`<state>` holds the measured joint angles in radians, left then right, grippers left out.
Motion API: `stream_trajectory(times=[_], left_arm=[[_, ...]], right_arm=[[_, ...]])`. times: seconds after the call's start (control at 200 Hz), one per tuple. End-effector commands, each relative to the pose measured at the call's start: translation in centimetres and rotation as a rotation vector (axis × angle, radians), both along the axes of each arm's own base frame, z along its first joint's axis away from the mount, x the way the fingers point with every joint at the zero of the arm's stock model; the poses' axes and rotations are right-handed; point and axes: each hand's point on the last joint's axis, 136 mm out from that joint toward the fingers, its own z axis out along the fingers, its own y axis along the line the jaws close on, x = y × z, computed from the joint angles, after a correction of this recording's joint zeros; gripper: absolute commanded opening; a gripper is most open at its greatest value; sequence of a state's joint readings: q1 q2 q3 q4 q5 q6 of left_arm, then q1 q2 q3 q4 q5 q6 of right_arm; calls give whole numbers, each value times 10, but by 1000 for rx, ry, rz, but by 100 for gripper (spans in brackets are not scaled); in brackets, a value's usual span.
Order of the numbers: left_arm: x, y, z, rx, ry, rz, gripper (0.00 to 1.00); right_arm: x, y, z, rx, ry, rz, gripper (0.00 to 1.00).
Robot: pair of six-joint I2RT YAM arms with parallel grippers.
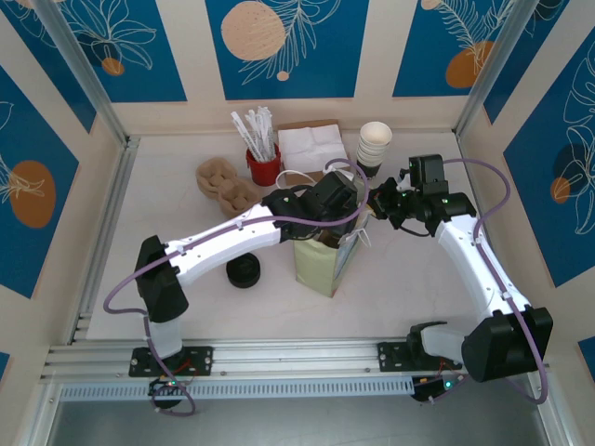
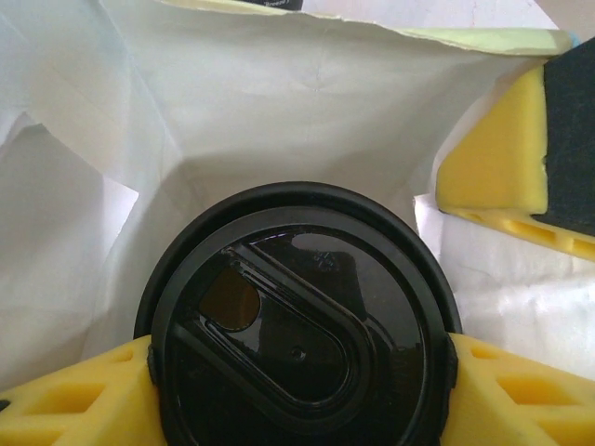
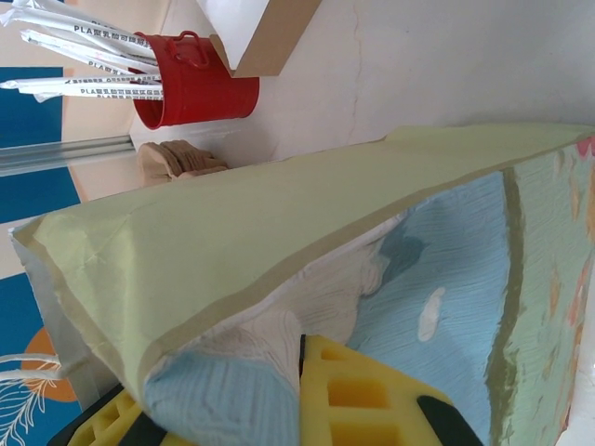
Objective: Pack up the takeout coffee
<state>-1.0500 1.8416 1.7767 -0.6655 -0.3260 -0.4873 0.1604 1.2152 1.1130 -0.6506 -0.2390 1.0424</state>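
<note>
The takeout coffee (image 2: 297, 325) shows from above as a round black lid, at the mouth of the white-lined paper bag (image 2: 279, 102). My left gripper (image 2: 297, 376) is shut on it, with a yellow finger (image 2: 74, 400) pressed to each side of the lid. From above, that gripper (image 1: 340, 201) reaches into the top of the green bag (image 1: 319, 265). My right gripper (image 1: 377, 206) is shut on the bag's rim. One of its yellow fingers (image 3: 372, 400) lies against the pinched bag wall (image 3: 279, 232). The cup's body is hidden under the lid.
At the back stand a stack of white cups (image 1: 374, 144), a napkin box (image 1: 311, 144) and a red holder of wrapped straws (image 1: 263, 165). A cardboard cup carrier (image 1: 223, 184) lies left of them. A pile of black lids (image 1: 244, 272) sits under the left arm.
</note>
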Motion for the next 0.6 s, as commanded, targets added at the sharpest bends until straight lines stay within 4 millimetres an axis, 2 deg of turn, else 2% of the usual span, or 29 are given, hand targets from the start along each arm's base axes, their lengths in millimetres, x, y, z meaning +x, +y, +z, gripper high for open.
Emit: stream_trajectory(times=[0.0,0.255,0.475,0.595], left_arm=[[2,-2,-5,10,-23,-15,65],[-3,2,-14,36,-29,-73,65],[-9,6,-24,50,-23,-100,65],[-13,6,-29,49,-21,-116,65]], right_arm=[[-15,8,5,21,14,72,0],[-36,2,-2,-39,94,140,0],[-59,-4,-19,-103,218,187,0],[-63,-4,-24,-110,233,196,0]])
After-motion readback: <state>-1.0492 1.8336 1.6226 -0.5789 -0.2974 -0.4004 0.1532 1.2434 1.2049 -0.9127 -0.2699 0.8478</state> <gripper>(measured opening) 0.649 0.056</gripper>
